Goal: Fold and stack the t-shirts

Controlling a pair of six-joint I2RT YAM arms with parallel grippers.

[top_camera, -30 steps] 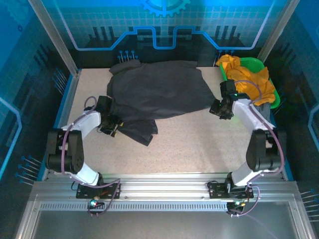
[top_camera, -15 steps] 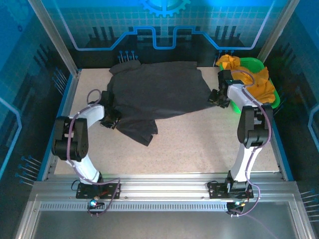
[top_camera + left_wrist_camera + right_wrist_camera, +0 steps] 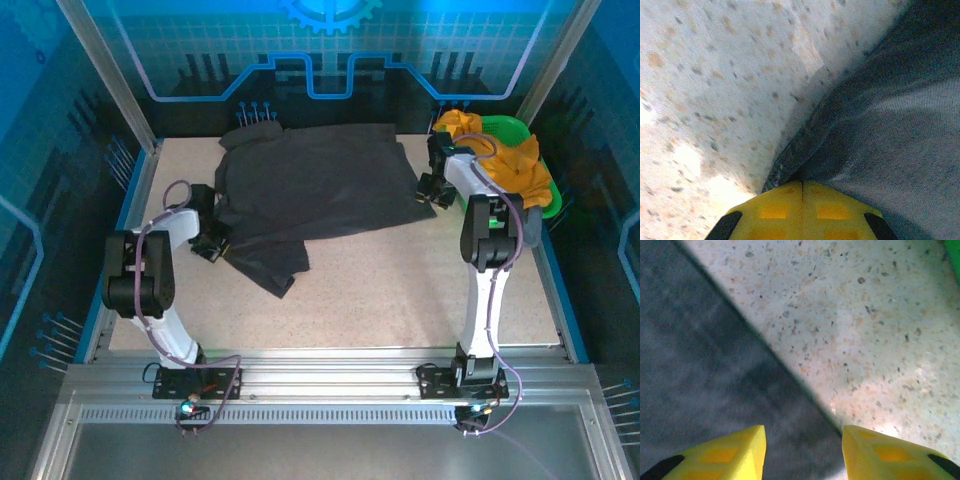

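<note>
Left wrist shows left hand (image 3: pixel 802 189) pinching charcoal t-shirt (image 3: pixel 890 125) edge

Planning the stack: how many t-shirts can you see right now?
2. A dark grey shirt lies spread across the far half of the table; an orange shirt is bunched in the green basket at far right. More may be hidden beneath it.

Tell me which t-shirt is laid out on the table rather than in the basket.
The dark charcoal-grey t-shirt, spread over the far half of the table. The mustard-orange t-shirt is bunched in the green basket at the far right.
</note>
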